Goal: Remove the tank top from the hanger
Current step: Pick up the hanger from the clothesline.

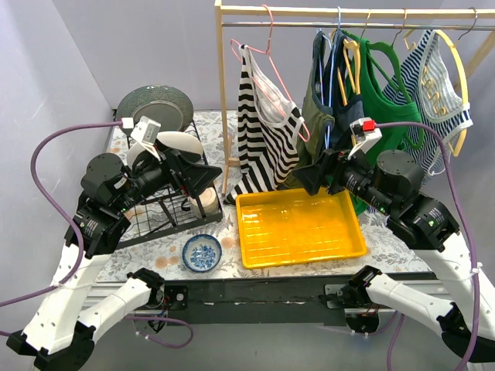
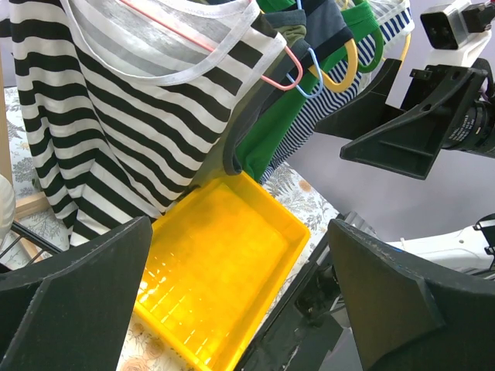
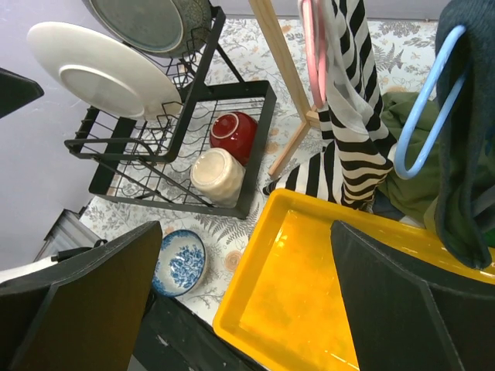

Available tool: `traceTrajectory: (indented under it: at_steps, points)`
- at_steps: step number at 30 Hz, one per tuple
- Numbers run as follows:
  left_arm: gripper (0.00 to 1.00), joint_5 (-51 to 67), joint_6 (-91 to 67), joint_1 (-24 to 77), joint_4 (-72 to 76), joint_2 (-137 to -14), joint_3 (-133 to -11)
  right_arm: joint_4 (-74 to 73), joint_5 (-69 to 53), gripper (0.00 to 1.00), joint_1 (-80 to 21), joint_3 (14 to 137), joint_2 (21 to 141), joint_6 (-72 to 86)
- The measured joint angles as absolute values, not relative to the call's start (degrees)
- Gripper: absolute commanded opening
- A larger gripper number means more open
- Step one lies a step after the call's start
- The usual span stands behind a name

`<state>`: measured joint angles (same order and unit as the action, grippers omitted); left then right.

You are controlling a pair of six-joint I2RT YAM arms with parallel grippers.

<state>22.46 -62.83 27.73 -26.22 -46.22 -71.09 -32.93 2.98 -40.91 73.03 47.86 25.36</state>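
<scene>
Your left gripper (image 1: 203, 184) and right gripper (image 1: 313, 176) both gape empty. The striped tank top (image 1: 263, 131) hangs on its pink hanger (image 1: 267, 46) behind the yellow tray (image 1: 302, 228); floral tablecloth (image 1: 383, 228) under the tray, lilac walls (image 1: 155, 46) behind.

Robotics lab bench staged like a home corner: plain lavender walls (image 1: 46, 69), a floral-covered table (image 1: 209, 124) with a left arm (image 1: 97, 216) and right arm (image 1: 421, 212) bolted on, a wooden clothes rail (image 1: 348, 11), a wire dish rack (image 1: 166, 220) and a yellow tray (image 1: 302, 255).
</scene>
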Motion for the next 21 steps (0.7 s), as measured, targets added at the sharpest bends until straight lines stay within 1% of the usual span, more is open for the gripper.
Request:
traceTrajectory:
  at_steps: [15, 20, 21]
  points:
    - [0.98, 21.85, -62.83, 27.73, -25.23, -46.28, -71.31, -30.13, 3.27, 0.98, -40.91, 74.00, 47.05, 23.46]
    - [0.98, 20.75, -62.83, 27.73, -25.23, -45.47, -71.31, -28.03, 4.56, 0.91, -40.91, 75.92, 48.36, 20.56]
    - [0.98, 20.47, -62.83, 27.75, -25.23, -45.28, -71.31, -27.44, 5.26, 0.87, -40.91, 77.03, 49.15, 19.51]
